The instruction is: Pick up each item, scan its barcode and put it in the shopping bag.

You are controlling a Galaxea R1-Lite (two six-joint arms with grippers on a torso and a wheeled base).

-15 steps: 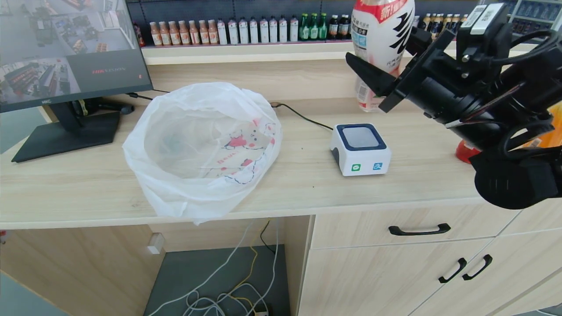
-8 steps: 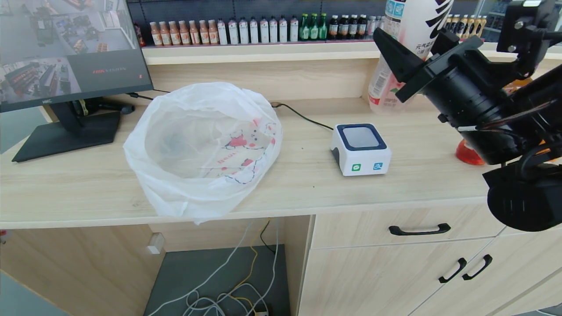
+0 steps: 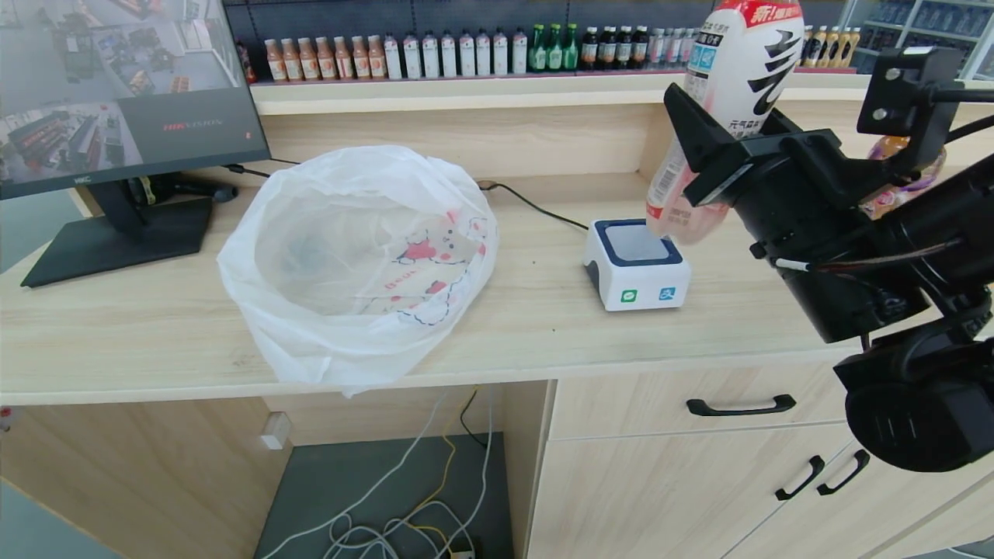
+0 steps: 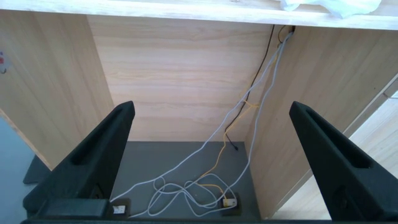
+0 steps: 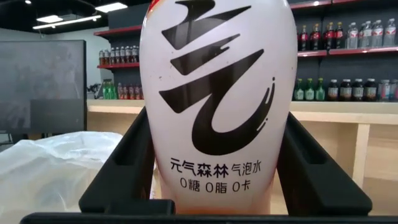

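Note:
My right gripper [image 3: 718, 151] is shut on a large white and pink drink bottle [image 3: 726, 109], held tilted with its base hanging just above the far right corner of the white barcode scanner [image 3: 637, 264] on the counter. The right wrist view has the bottle [image 5: 217, 106] close up between the two black fingers [image 5: 124, 168]. The white plastic shopping bag [image 3: 357, 256] stands open on the counter left of the scanner. My left gripper [image 4: 211, 162] hangs open below the counter, facing the cable space under it.
A monitor [image 3: 116, 93] on a black stand occupies the counter's far left. A cable [image 3: 536, 206] runs from the scanner to the back wall. An orange packet [image 3: 905, 167] lies behind my right arm. Drawers with black handles [image 3: 742, 406] sit below the counter at right.
My right arm has brought the bottle down and to the right, from up near the back shelf to just over the scanner. The red cap item beside the arm is now hidden.

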